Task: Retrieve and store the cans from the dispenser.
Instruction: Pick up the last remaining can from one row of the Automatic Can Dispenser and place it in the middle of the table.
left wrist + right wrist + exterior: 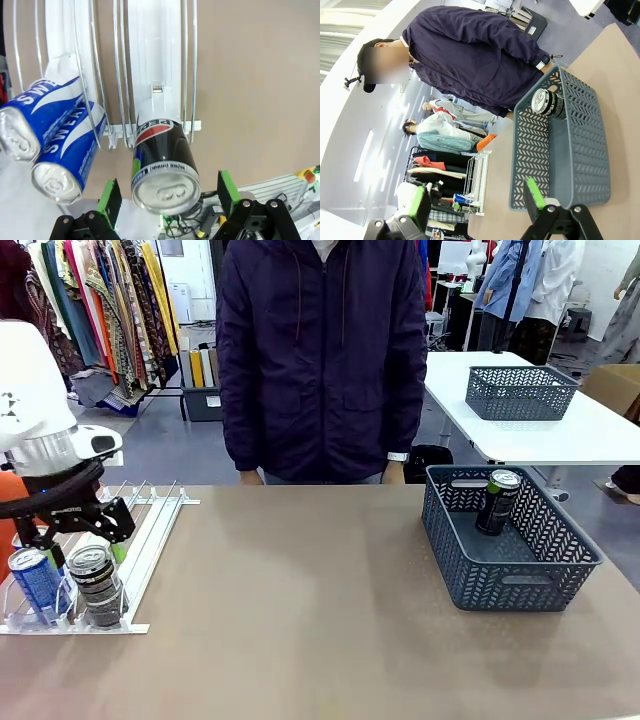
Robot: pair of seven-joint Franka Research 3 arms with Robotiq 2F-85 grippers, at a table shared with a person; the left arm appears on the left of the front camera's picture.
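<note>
The dispenser (150,530) lies at the table's left, its white rails (160,60) running away from me. At its low end stand a black-and-grey can (95,585) and a blue can (35,580). My left gripper (95,548) hovers just above them, open. In the left wrist view the black can (165,165) sits between my left gripper's (167,196) green pads (109,199) with gaps on both sides, and two blue cans (55,140) lie in the neighbouring lane. My right gripper (477,200) is open and holds nothing.
A dark grey mesh basket (560,560) at the table's right holds one black can (497,502); the right wrist view shows this basket (590,165) and can (547,102) too. A person (320,360) stands at the far edge. Another basket (520,392) sits on a white table behind.
</note>
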